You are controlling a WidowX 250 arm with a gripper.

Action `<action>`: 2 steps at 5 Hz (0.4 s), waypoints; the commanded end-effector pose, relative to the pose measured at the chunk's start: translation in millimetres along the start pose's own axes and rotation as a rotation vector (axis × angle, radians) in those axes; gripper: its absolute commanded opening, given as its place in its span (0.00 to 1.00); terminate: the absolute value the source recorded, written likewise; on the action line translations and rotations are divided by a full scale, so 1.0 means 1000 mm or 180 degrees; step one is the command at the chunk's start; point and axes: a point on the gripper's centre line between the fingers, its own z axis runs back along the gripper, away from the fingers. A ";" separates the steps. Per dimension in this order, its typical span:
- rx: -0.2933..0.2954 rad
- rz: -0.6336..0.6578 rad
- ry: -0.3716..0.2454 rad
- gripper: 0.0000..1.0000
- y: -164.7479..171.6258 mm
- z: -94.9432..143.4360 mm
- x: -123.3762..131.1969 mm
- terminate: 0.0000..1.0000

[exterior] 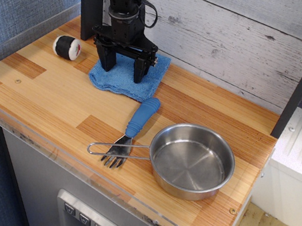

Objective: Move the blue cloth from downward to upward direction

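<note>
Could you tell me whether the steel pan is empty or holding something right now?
Empty. The steel pan stands upright with its bare shiny bottom fully visible; the fork lies outside it, beside the rim.

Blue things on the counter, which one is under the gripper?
The blue cloth by the back wall, with the gripper standing on it; the fork merely has a blue handle.

Turquoise-blue cloth lies beneath the black gripper; striped orange-tan wood surface; blue-handled fork and silver steel pan.
</note>
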 end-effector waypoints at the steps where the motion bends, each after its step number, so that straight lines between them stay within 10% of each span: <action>1: -0.0098 0.0055 -0.0224 1.00 -0.012 0.040 0.010 0.00; 2: -0.0134 0.0081 -0.0331 1.00 -0.016 0.058 0.020 0.00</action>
